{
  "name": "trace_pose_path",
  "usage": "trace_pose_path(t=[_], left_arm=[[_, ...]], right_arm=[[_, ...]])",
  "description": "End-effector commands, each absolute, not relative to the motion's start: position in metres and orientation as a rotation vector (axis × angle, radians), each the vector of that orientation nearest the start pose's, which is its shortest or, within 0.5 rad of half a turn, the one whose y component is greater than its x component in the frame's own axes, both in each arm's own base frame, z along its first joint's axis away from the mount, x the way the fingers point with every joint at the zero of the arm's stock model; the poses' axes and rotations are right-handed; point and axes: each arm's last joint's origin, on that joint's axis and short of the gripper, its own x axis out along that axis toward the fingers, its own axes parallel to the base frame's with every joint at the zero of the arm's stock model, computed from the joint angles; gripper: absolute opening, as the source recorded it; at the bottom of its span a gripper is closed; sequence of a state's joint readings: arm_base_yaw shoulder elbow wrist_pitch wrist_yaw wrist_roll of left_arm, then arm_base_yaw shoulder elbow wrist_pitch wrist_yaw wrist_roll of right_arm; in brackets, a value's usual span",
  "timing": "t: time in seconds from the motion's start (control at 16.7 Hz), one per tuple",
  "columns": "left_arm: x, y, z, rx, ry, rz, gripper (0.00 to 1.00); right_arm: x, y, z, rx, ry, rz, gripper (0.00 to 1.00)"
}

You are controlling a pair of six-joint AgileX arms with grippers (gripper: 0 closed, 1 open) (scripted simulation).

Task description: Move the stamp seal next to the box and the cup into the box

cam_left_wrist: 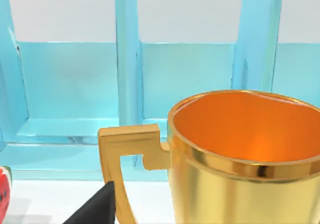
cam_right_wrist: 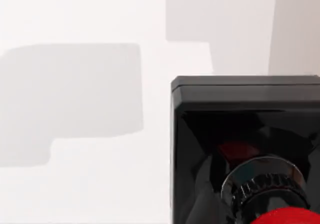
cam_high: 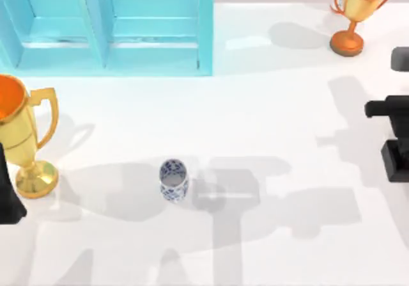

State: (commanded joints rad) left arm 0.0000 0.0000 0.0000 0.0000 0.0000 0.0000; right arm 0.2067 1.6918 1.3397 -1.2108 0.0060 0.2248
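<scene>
Black seal base right under R wrist cam; grip state unclear. Cup mid-table.

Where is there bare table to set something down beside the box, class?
Free: the white table right of the blue box, up to the orange trophy; also the front, below the cup. Crowded: the left edge, around the gold trophy.

Gold two-handled trophy at the white surface left edge, orange trophy far right corner
</scene>
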Motion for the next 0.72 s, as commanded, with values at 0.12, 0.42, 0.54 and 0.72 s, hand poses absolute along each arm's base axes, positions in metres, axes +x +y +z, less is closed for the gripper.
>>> trace_pose_path(t=[0.12,0.42,0.54,0.72], left_arm=[[0.106,-0.001,0.16,0.0,0.0,0.0,1.0],[0.106,-0.001,0.16,0.0,0.0,0.0,1.0],[0.106,-0.001,0.16,0.0,0.0,0.0,1.0],[0.106,-0.001,0.16,0.0,0.0,0.0,1.0]], right_arm=[[0.301,0.066,0.215,0.006,1.568,-0.015,0.0],[0.3,0.067,0.207,0.005,1.572,-0.015,0.0],[0.3,0.067,0.207,0.005,1.572,-0.015,0.15],[0.3,0.067,0.207,0.005,1.572,-0.015,0.38]])
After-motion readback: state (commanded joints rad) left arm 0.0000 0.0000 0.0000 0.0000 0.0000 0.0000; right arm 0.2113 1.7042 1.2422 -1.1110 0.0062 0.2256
